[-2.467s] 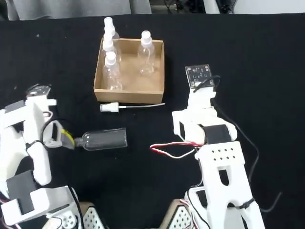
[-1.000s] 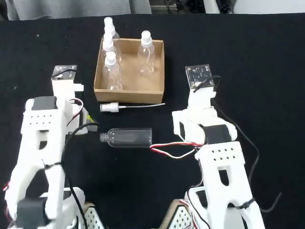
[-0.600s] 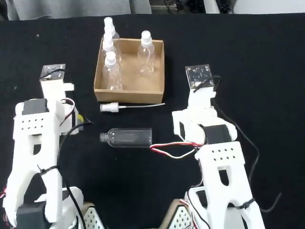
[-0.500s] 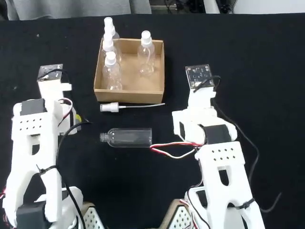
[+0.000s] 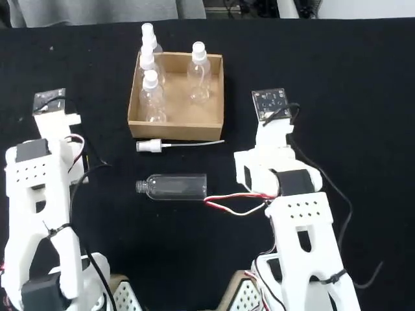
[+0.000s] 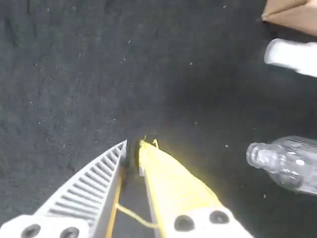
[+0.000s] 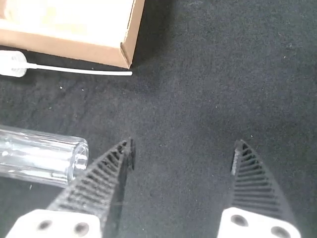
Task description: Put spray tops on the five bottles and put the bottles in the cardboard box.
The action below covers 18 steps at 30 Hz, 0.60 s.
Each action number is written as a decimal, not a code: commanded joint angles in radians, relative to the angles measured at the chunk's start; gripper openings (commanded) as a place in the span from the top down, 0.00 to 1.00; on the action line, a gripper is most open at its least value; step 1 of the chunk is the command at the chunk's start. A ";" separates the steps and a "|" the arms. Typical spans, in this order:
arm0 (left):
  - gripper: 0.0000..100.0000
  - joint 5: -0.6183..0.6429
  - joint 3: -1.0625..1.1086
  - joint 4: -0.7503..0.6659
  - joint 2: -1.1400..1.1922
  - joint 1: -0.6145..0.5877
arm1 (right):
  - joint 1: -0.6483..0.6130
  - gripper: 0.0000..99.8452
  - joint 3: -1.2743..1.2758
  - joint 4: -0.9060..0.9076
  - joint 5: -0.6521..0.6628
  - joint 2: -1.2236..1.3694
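Done: four capped bottles (image 5: 152,97) seem to stand in the cardboard box (image 5: 176,129) | To do: fifth bottle (image 5: 172,186) lies uncapped on the table in front, loose spray top (image 5: 150,146) between it and the box | left gripper (image 6: 132,145): fingers pressed together, empty | right gripper (image 7: 182,144): fingers spread, empty

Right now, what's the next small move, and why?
Probably slide the open right gripper sideways over the bottle's base and close on it. The bottle lies uncapped on its side, its base just beside that gripper, and the spray top lies loose between bottle and box. The left gripper is shut, off to the side.
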 commanded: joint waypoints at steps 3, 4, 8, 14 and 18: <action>0.97 0.025 0.070 -0.101 -0.040 -0.041 | 0.012 0.72 -0.007 -0.025 -0.005 -0.042; 0.97 0.048 0.085 -0.120 -0.040 -0.047 | 0.012 0.72 -0.007 -0.025 -0.005 -0.042; 0.97 0.112 0.136 -0.189 -0.040 -0.064 | 0.017 0.72 -0.008 -0.025 -0.005 -0.042; 0.97 0.172 0.209 -0.287 -0.040 -0.082 | 0.012 0.72 -0.018 -0.025 0.002 -0.042; 0.97 0.178 0.245 -0.331 -0.040 -0.125 | 0.012 0.72 -0.054 -0.023 0.121 -0.042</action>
